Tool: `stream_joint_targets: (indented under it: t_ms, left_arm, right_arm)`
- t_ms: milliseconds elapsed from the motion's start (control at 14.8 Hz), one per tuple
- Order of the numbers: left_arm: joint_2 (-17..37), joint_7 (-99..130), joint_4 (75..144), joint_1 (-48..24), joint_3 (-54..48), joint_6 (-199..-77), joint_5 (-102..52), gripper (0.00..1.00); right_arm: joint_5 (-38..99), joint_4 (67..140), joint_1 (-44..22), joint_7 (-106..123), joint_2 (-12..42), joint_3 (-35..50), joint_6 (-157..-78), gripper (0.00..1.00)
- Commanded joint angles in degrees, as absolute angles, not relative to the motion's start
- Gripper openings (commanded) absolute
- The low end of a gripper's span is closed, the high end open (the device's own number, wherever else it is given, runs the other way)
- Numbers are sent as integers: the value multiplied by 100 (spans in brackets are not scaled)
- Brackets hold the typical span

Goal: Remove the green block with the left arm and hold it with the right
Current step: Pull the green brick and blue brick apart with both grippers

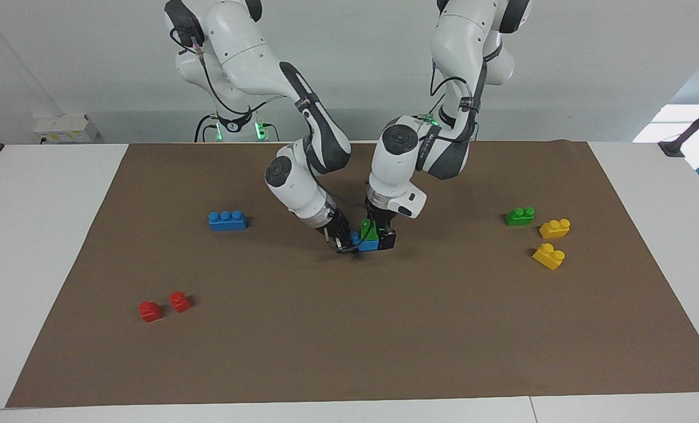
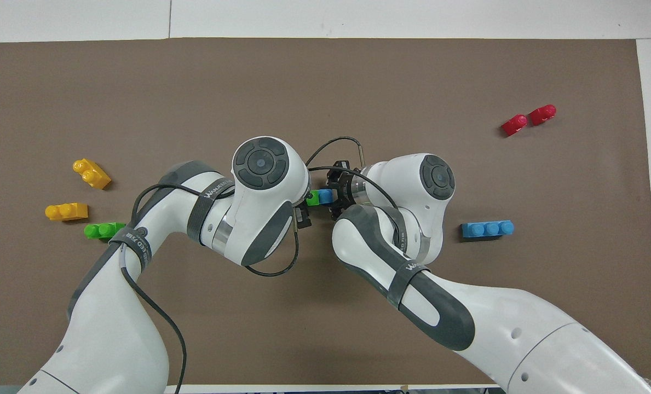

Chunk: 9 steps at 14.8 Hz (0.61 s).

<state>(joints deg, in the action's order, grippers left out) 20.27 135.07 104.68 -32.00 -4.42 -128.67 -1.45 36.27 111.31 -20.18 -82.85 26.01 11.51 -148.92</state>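
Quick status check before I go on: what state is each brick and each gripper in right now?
green block: stacked on the blue brick, between the left gripper's fingers.
blue brick: on the mat under the green block, its end gripped.
right gripper: shut on the blue brick's end.
left gripper: down around the green block, jaws wide.
second green brick: loose on the mat.
yellow bricks: loose, apart.
red bricks: loose, side by side.
other blue brick: loose, flat.

The bricks look like glossy moulded plastic: green block (image 1: 370,231), blue (image 1: 227,220), yellow (image 1: 548,255), red (image 1: 150,311). The brown mat (image 1: 349,329) is matt and smooth. The bench (image 1: 32,235) is smooth white. The arms' shells (image 2: 259,208) are glossy white plastic with dark matt bands.
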Motion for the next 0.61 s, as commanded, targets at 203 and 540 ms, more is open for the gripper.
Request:
stream_joint_targets:
  t_ms: [203,540]
  left_arm:
    - [1978,13623,10556,-3296,-360,-12771,-44,100]
    - [1916,13614,10547,-3305,-360,-12709,-44,95]
  right_arm:
    - [4182,11162,-2022,-8095,2707,1151,-15135,0]
    - [4201,11153,-2030,-8095,2707,1151,-15143,0]
